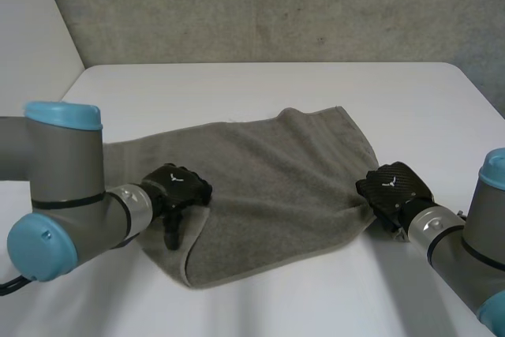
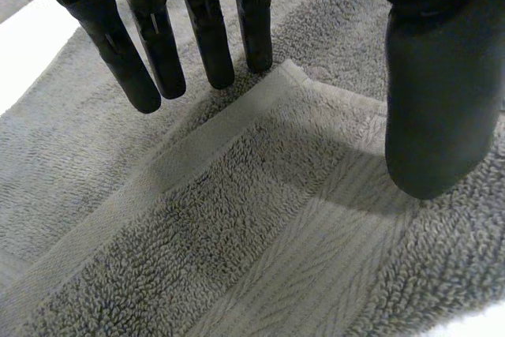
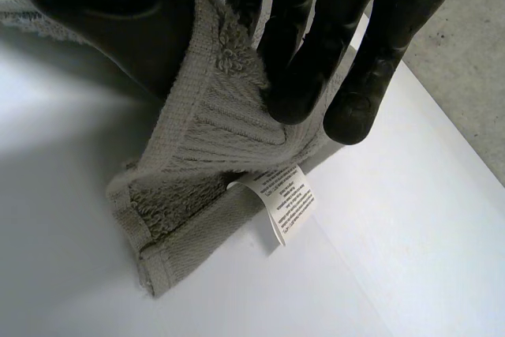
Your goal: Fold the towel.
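Note:
A grey towel [image 1: 276, 179] lies folded over itself in the middle of the white table [image 1: 260, 84]. My left hand [image 1: 177, 187] rests over the towel's near left part. In the left wrist view its fingers [image 2: 209, 29] are straight and spread from the thumb, just above a folded-over corner of the towel [image 2: 260, 234], holding nothing. My right hand [image 1: 394, 189] is at the towel's right corner. In the right wrist view its fingers [image 3: 308, 53] and thumb pinch the towel's hemmed corner [image 3: 205, 116], lifted slightly off the table, with a white care label [image 3: 286, 195] hanging below.
A grey wall runs behind the table's far edge. Bare white tabletop [image 3: 394, 258] stretches around the towel on all sides, with the most room at the back and the near right.

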Robot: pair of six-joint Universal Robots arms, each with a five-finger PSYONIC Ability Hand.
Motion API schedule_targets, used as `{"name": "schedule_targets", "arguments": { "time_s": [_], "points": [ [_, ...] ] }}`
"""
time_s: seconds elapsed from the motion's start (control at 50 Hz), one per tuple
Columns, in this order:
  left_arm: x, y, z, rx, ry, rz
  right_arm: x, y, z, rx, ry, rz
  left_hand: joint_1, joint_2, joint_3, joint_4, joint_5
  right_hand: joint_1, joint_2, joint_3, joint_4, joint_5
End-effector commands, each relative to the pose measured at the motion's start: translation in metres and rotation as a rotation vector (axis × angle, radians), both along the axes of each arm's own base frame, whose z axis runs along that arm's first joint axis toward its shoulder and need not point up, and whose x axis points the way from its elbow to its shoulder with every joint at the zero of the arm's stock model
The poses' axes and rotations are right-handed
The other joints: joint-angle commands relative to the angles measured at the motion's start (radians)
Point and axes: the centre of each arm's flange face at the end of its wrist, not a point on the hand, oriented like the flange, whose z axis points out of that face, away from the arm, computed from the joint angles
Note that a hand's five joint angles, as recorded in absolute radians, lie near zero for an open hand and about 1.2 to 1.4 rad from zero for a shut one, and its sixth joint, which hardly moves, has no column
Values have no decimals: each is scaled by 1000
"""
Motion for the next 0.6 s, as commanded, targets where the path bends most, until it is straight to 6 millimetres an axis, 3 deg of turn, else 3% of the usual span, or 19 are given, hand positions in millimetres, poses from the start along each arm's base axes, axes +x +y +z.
{"name": "schedule_targets", "arguments": {
  "time_s": [0.02, 0.18, 0.24, 0.28, 0.5, 0.6],
  "points": [
    [-2, -4, -3, -7, -2, 1, 0, 0, -2, 0, 4, -2, -103, -99, -88, -110, -248, 58, 87, 62, 60, 50],
    [-1, -3, -7, 3, -14, 1, 0, 0, -2, 1, 6, -3, -42, -38, -27, -49, -186, 58, 87, 62, 60, 50],
    [-1, -1, -6, 7, -14, 1, 0, 0, -3, 2, 7, -3, 143, 147, 158, 136, -1, 58, 87, 62, 60, 50],
    [1, 2, -5, 11, -15, 3, 0, 0, -4, 6, 9, -2, 386, 390, 401, 379, 242, 58, 87, 62, 60, 50],
    [12, 13, 13, -25, -10, 33, 0, 0, -6, 9, 14, -1, 595, 600, 610, 588, 451, 58, 87, 62, 60, 50],
    [17, 25, 19, -28, -9, 33, 0, 0, -6, 9, 14, -1, 839, 843, 853, 831, 694, 58, 87, 62, 60, 50]
  ]
}}
